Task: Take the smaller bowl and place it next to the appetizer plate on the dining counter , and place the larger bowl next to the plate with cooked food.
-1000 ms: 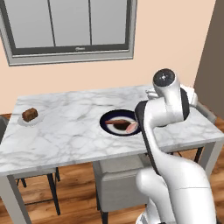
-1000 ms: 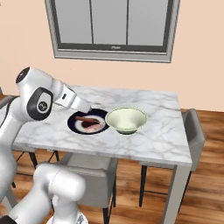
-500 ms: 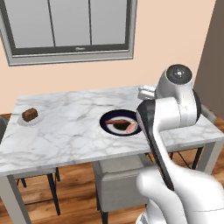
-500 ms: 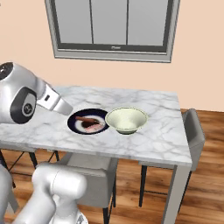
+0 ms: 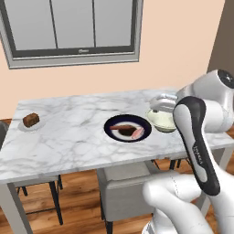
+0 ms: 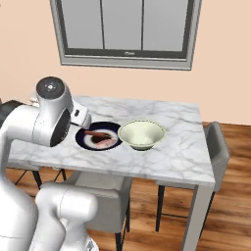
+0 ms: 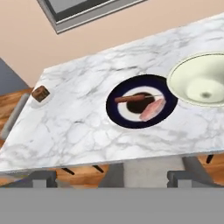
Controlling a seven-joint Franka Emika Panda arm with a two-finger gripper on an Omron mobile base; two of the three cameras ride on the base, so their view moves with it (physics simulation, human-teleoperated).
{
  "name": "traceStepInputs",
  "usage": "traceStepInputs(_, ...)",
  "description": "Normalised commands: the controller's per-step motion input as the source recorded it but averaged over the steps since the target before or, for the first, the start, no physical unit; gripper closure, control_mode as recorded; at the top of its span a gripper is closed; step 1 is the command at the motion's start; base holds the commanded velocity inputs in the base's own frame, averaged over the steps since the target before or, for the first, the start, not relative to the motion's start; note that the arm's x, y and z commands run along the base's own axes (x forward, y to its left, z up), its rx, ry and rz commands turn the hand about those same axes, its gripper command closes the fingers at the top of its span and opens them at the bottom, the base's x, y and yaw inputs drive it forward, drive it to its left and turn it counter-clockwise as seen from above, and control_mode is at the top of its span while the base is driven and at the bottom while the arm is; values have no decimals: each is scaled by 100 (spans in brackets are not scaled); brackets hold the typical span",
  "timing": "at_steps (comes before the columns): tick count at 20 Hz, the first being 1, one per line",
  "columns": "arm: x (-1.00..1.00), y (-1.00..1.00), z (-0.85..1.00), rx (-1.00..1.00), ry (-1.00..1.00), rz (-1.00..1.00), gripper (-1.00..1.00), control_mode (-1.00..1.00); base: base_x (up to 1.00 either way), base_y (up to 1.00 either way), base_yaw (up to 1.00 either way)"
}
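step: larger bowl (image 6: pixel 141 135) set just beside plate with cooked food (image 5: pixel 128 128) | hand: wide, empty | next: find smaller bowl for appetizer plate (image 5: pixel 31 121) on worktop (image 5: pixel 68 137)

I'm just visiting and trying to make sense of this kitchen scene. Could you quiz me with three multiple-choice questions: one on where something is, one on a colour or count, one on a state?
1. Where does the larger bowl stand?
A. On the floor
B. On the dining counter, right beside the plate with cooked food
C. On the appetizer plate

2. How many plates are on the marble top?
A. One
B. Four
C. Two

3. What is inside the larger bowl?
A. Nothing, it is empty
B. Pink food pieces
C. A brown block

Answers:
1. B, since the right base view shows the cream bowl next to the dark plate on the marble.
2. C, as the left base view shows the small white plate near the far corner and the dark plate mid-table.
3. A, because the hand view looks into a bare pale interior.
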Motion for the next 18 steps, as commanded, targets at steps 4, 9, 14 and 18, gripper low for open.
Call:
traceStepInputs(4,0,45,-28,-5,-1,36,-100,-100,0,0,0)
traceStepInputs(9,-13,39,0,-22,-1,6,-100,-100,0,0,0)
traceStepInputs(14,-26,26,0,-24,-5,0,-100,-100,0,0,0)
traceStepInputs(18,0,0,0,0,0,0,-100,100,-65,4,1)
